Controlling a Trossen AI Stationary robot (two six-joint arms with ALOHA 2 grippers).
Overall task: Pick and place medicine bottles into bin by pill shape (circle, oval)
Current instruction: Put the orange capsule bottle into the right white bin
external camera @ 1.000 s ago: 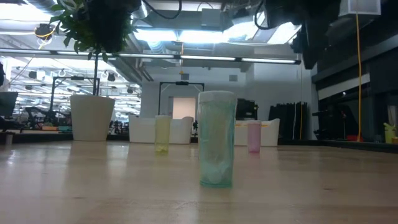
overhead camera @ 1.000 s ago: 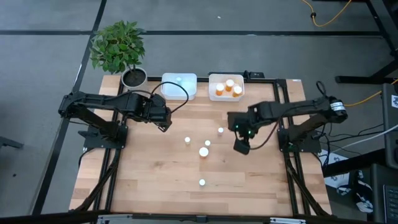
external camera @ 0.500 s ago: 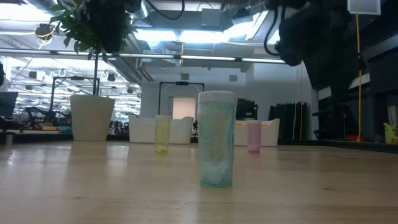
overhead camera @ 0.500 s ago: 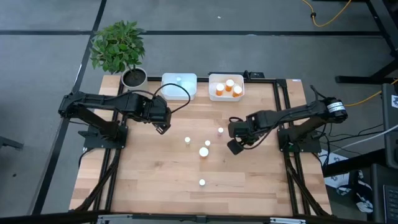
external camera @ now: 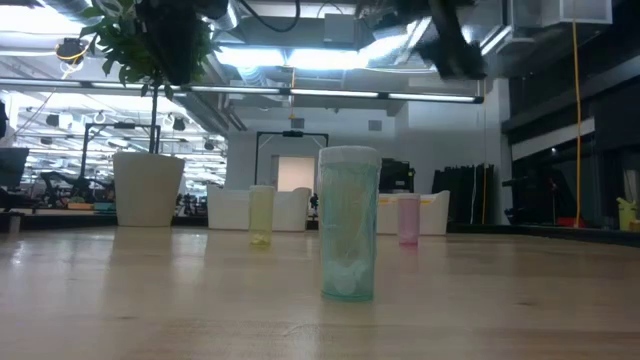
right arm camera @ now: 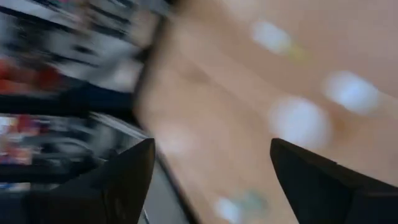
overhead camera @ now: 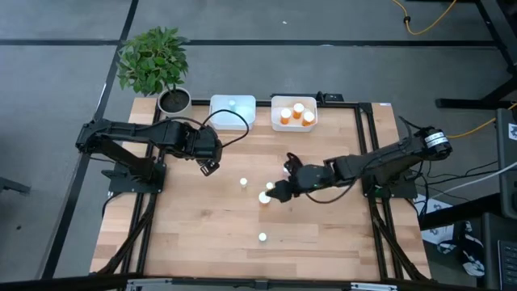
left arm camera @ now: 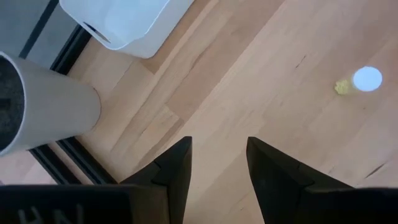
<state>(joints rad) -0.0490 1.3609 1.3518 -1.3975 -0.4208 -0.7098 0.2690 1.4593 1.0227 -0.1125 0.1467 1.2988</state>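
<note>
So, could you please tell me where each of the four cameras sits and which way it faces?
High view: overhead, straight down; both arms, right gripper by the loose bottles.
Low view: table height, level across; nearest bottle, arm parts above.
Left wrist view: over left gripper, facing the white bin.
Right wrist view: blurred tabletop past its open fingers.
Shared: the plant pot, in high, low and left wrist views.
</note>
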